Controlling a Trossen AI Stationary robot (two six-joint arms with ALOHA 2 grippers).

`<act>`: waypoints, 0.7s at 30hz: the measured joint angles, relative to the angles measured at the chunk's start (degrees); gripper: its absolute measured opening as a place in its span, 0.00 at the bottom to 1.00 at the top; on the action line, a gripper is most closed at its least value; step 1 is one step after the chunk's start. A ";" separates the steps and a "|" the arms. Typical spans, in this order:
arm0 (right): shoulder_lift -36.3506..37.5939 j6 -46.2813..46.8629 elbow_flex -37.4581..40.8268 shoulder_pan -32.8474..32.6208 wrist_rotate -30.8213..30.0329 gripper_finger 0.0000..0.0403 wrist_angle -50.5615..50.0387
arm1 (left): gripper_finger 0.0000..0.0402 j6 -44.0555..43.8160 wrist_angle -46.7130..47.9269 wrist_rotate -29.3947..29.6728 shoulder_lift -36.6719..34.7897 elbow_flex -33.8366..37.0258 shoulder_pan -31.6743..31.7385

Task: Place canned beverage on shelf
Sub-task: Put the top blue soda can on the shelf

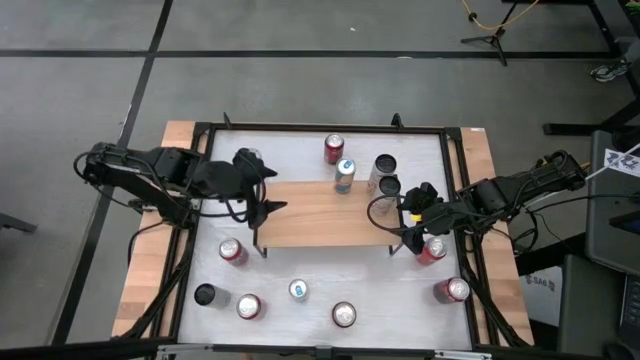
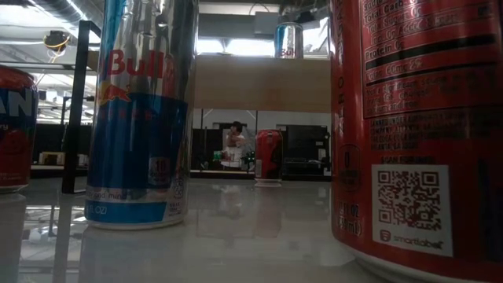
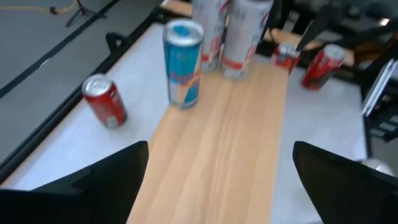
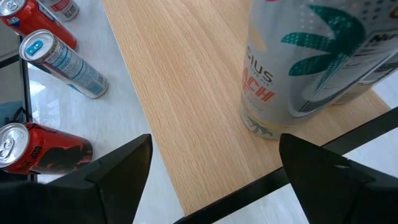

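The shelf [image 1: 325, 212], a light wooden board on thin black legs, stands mid-table. On its far right part stand a blue can [image 1: 345, 175] and two silver cans [image 1: 386, 178], all upright on their bases. My left gripper [image 1: 268, 190] is open and empty at the shelf's left end; in its wrist view [image 3: 221, 155] it looks along the board [image 3: 224, 137] toward the blue can [image 3: 184, 62]. My right gripper [image 1: 405, 218] is open and empty at the shelf's right end, close to a silver can [image 4: 292, 74] standing on the board [image 4: 186, 93].
A red can [image 1: 334, 148] stands behind the shelf. Several cans stand on the white tabletop in front of it, among them red ones [image 1: 232, 250] [image 1: 456, 290], a black one [image 1: 205, 294] and a red one [image 1: 433, 248] beside my right gripper. A black frame [image 1: 320, 128] rims the table.
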State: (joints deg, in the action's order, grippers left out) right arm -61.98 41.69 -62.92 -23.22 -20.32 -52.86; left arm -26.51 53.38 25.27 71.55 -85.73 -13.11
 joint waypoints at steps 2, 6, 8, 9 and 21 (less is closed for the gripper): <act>0.00 -0.02 0.00 0.00 -0.01 0.85 0.00 | 0.98 -0.73 2.09 -0.75 0.00 0.00 -0.08; 0.00 0.00 0.00 0.00 0.00 0.85 0.00 | 0.98 -6.34 6.24 0.90 0.00 0.00 -0.08; 0.00 -0.01 0.00 0.00 0.00 0.85 0.00 | 0.98 -10.51 8.68 3.95 0.00 0.00 0.28; 0.00 0.00 0.00 0.00 0.00 0.85 0.00 | 0.98 -12.44 10.12 5.49 0.00 0.00 0.69; 0.00 -0.02 0.00 0.00 0.00 0.85 0.00 | 0.97 -4.94 22.29 2.18 0.00 0.00 20.25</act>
State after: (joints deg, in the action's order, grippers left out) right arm -61.98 41.67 -62.92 -23.22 -20.32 -52.86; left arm -31.44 75.67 27.45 71.55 -85.73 7.14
